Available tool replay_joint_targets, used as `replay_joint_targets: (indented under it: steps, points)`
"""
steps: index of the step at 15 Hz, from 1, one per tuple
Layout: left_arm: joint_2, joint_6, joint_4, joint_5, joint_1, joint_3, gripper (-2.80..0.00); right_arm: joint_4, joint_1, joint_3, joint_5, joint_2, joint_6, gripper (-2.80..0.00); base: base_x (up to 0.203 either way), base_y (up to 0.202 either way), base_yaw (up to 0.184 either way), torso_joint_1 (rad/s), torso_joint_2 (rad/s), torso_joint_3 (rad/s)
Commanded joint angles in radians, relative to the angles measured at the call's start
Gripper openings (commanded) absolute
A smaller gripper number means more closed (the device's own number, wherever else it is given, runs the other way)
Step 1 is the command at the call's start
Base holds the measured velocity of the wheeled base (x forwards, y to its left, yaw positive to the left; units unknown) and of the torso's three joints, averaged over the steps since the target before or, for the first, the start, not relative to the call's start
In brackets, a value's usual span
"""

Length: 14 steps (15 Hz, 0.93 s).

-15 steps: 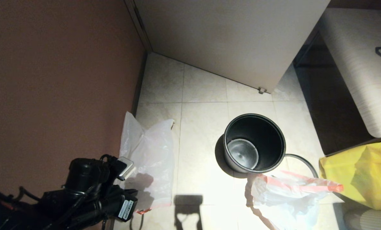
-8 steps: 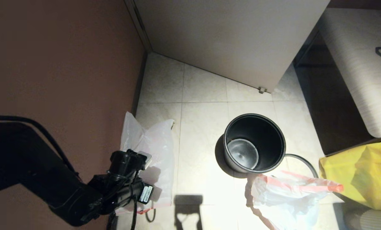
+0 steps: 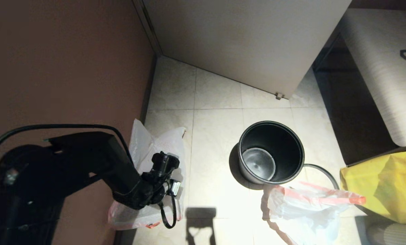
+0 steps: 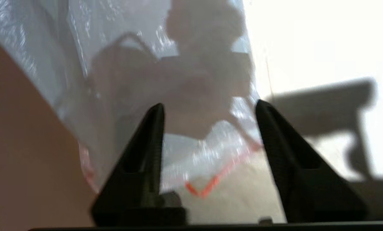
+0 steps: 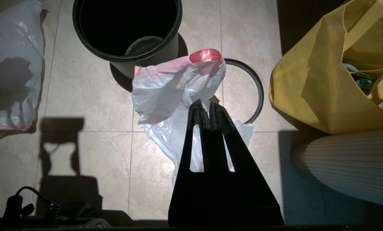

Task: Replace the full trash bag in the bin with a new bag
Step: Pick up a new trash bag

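Note:
The black bin (image 3: 271, 153) stands on the tiled floor with no bag inside it; it also shows in the right wrist view (image 5: 127, 29). Its black hoop (image 3: 328, 173) lies on the floor beside it. A flat translucent bag (image 3: 155, 149) with a red drawstring lies by the left wall. My left arm (image 3: 128, 180) reaches over it, and my left gripper (image 4: 209, 102) is open well above the plastic (image 4: 198, 150). A crumpled white bag (image 3: 305, 207) with a red band lies in front of the bin. My right gripper (image 5: 206, 104) hovers shut and empty above that bag (image 5: 172, 83).
A large yellow bag (image 3: 383, 183) sits at the right, next to a pale ribbed object (image 5: 348, 163). The brown wall (image 3: 60, 68) runs close along the left. A white door (image 3: 243, 41) and a bench (image 3: 386, 68) close off the back.
My left arm has swung forward and to the right from the near left corner, out over the flat bag by the wall. The bin and both bags lie as before.

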Motion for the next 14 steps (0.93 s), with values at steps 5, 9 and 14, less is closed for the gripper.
replay_joint_targets:
  steps: [5, 9, 14]
  points:
    - [0.289, 0.009, 0.058, 0.088, 0.034, -0.387, 0.0, 0.0, 0.0, 0.0, 0.0, 0.001, 0.0, -2.8, 0.0, 0.0, 0.0, 0.0, 0.0, 0.0]
    - [0.417, 0.051, 0.084, 0.141, 0.066, -0.596, 0.0, 0.0, 0.0, 0.0, 0.0, 0.001, 0.0, -2.8, 0.0, 0.0, 0.0, 0.0, 0.0, 0.0]
    - [0.605, 0.059, 0.098, 0.181, 0.063, -0.853, 0.0, 0.001, 0.0, 0.0, 0.0, 0.001, 0.0, -2.8, 0.0, 0.0, 0.0, 0.0, 0.0, 0.0]
